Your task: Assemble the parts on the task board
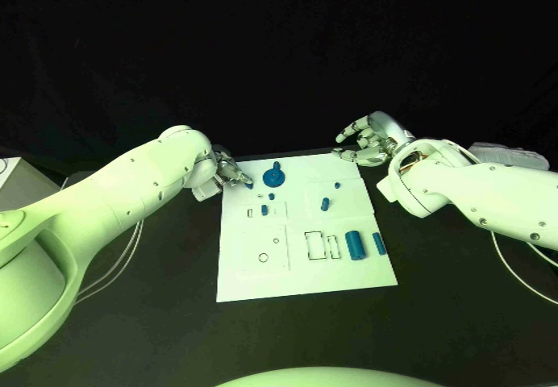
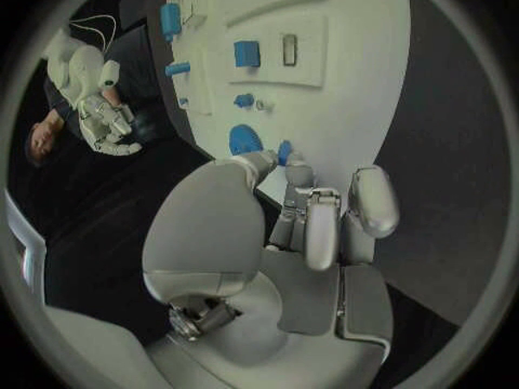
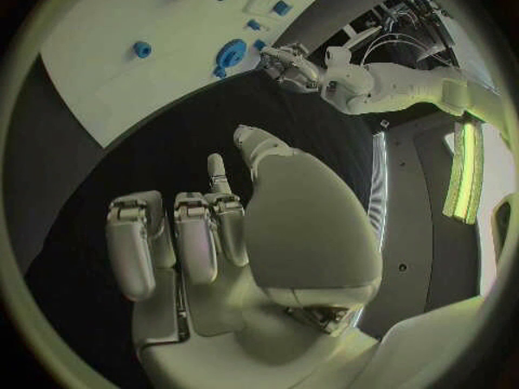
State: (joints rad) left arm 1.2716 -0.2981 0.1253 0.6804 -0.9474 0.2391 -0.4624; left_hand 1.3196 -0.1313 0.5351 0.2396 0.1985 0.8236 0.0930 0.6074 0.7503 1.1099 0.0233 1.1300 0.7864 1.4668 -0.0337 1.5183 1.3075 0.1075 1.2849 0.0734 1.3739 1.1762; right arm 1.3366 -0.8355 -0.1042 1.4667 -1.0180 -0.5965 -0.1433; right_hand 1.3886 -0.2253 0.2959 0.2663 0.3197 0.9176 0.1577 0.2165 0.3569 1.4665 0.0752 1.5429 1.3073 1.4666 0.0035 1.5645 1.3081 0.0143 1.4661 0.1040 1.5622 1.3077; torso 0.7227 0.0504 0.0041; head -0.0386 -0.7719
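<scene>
The white task board lies in the middle of the black table. At its far left corner my left hand pinches a small blue part between thumb and a finger, just beside the round blue disc. Two blue cylinders lie on the board's right side, and small blue pieces stand near its middle. My right hand hovers past the far right corner with fingers apart and nothing in them; its palm faces the dark table.
A white cable runs over the table left of the board. A pale object lies at the far right behind my right arm. A white box edge sits at the far left.
</scene>
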